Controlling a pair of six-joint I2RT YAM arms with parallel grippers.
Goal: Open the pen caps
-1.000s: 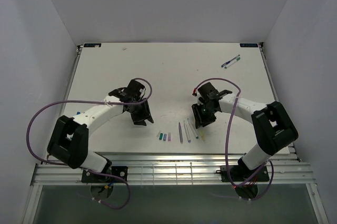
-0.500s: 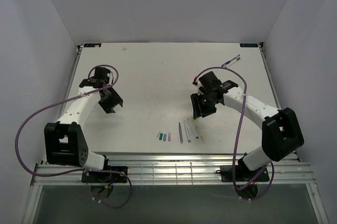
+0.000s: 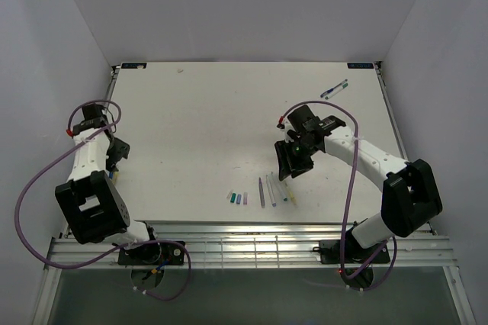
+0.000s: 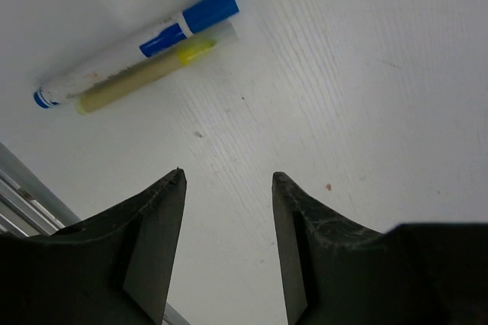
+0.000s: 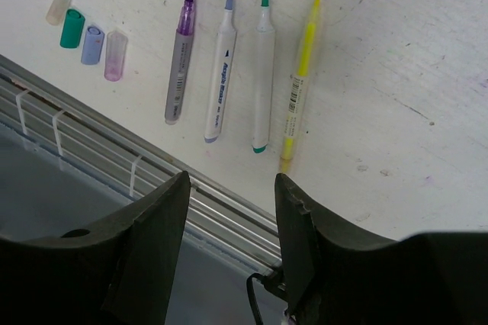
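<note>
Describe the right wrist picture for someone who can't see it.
Four uncapped pens lie side by side on a white table, their four caps lined up at upper left. The right gripper hangs open at the bottom, holding nothing.

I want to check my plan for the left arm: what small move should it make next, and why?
Probably advance the open left gripper toward the blue-capped marker and straddle its barrel. Its cap is on, and so, it seems, is that of the yellow pen beside it, while the four pens near the right gripper already lie uncapped, caps alongside.
</note>
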